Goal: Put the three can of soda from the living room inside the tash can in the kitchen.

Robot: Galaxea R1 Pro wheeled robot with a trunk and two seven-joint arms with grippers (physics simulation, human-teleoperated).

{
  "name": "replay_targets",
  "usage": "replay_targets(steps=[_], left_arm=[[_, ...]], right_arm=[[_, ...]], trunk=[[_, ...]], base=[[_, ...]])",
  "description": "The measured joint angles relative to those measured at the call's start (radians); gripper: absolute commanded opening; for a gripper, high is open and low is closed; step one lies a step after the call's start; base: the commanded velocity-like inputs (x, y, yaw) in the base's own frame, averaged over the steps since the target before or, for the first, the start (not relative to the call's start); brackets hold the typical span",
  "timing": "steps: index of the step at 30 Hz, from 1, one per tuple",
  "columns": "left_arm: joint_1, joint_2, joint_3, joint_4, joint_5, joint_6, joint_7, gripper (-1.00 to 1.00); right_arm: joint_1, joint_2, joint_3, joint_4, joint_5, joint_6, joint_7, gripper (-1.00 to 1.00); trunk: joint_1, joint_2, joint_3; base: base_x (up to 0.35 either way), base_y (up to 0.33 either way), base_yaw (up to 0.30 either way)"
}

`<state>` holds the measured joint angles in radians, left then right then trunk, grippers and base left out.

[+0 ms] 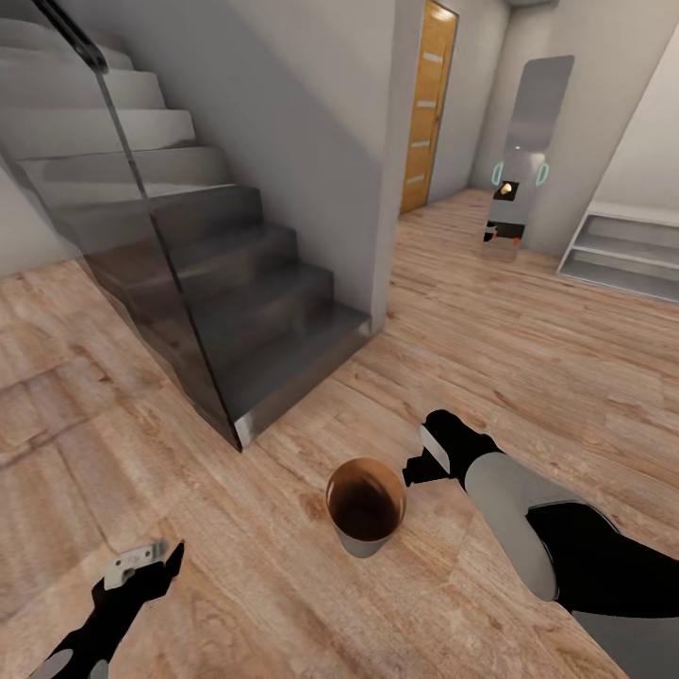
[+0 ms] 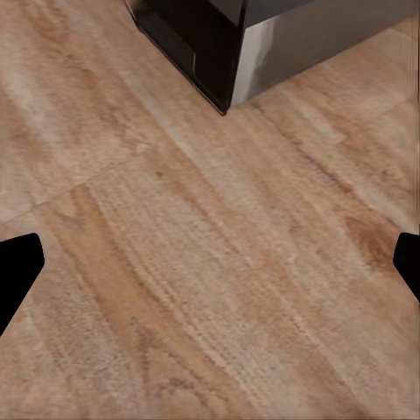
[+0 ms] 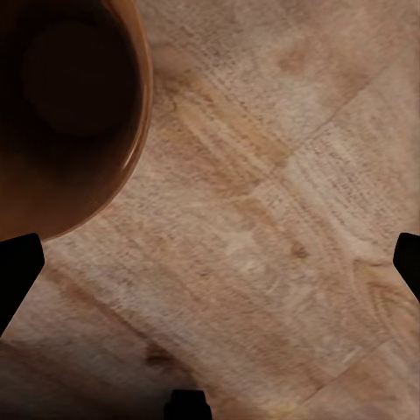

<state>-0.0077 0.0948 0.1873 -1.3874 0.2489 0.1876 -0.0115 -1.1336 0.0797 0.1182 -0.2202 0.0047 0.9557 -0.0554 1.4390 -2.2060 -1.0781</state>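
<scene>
We see the tash can (image 1: 366, 509) upright on the wood plank floor (image 1: 528, 358), near the foot of the grey staircase (image 1: 217, 283), copper inside, no cans visible in it. Right gripper (image 1: 412, 469) sits just beside its rim, fingers spread wide with nothing between; in the right wrist view the bin (image 3: 66, 105) is off to one side. Left gripper (image 1: 141, 558) low over bare floor, fingers apart, holding nothing

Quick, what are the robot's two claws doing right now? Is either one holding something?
Left gripper: open, holding nothing, above the wood floor.
Right gripper: open, holding nothing, right beside the rim of the trash can.
</scene>
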Motion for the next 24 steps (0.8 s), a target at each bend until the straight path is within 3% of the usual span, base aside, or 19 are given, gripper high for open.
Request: replay_targets(steps=[5, 14, 24], left_arm=[[-0.039, 0.003, 0.0, -0.01, 0.001, 0.067, -0.002, 1.0], [-0.056, 0.03, 0.0, -0.013, 0.001, 0.109, -0.005, 1.0], [-0.058, 0.04, 0.0, -0.002, 0.002, 0.122, -0.009, 1.0]], right_arm=[[0.0, 0.0, 0.0, 0.0, 0.0, 0.0, 0.0, 1.0], [0.0, 0.0, 0.001, -0.001, 0.0, 0.0, 0.0, 1.0], [0.0, 0.0, 0.002, -0.001, 0.0, 0.0, 0.0, 1.0]], trunk=[[0.0, 0.0, 0.0], [0.0, 0.0, 0.0], [0.0, 0.0, 0.0]], base=[[0.0, 0.0, 0.0], [0.0, 0.0, 0.0], [0.0, 0.0, 0.0]])
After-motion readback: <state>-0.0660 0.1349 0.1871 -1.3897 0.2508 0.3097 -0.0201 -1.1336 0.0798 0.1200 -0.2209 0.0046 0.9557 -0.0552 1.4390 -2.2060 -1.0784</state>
